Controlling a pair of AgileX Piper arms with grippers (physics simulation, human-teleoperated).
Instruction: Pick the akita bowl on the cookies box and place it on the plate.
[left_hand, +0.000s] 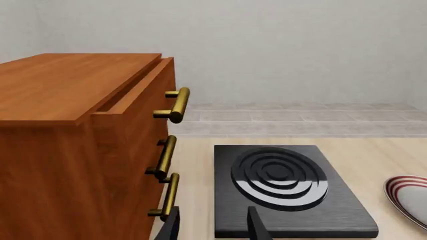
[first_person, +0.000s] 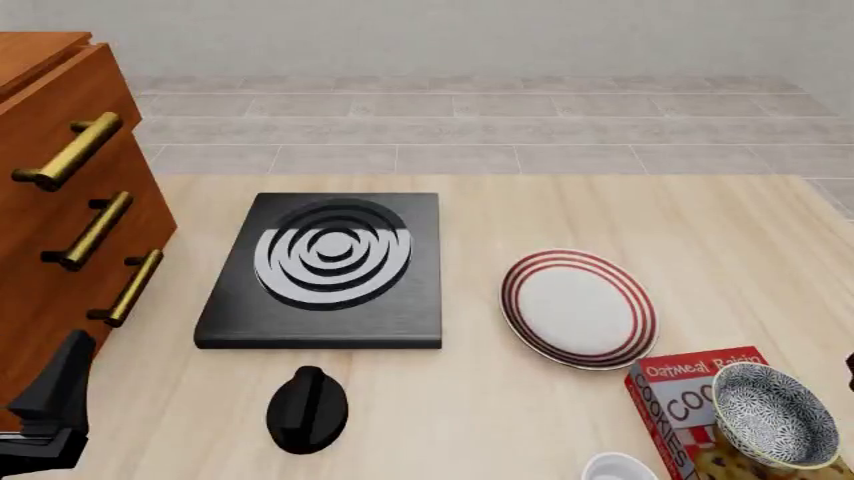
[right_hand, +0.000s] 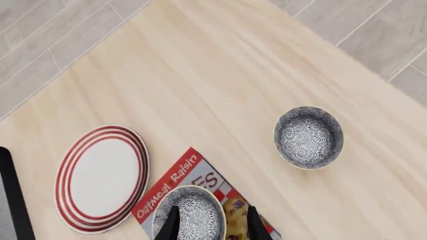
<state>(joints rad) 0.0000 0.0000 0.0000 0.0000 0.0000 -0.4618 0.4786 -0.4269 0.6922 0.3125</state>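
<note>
Left wrist view: the left gripper (left_hand: 212, 227) hung w/ fingers spread, nothing between them, short of the black stove (left_hand: 287, 192) beside the wooden cabinet (left_hand: 80, 140). The plate (left_hand: 408, 199) showed only as an edge past the stove.

Front view: the akita bowl (first_person: 774, 415) sat on the cookies box (first_person: 694, 410) at the near right of the table (first_person: 534, 200), the plate just beyond and left of the box, approx. touching or nearly so. A black knob (first_person: 307, 408) lay near the stove's front edge. A white bowl (first_person: 621, 468) peeked in beside the box.

Right wrist view: the right gripper (right_hand: 212, 225) was open, fingers off to the right of the akita bowl on the box w/o visible contact. A second speckled bowl (right_hand: 308, 137) sat apart on bare table.
</note>
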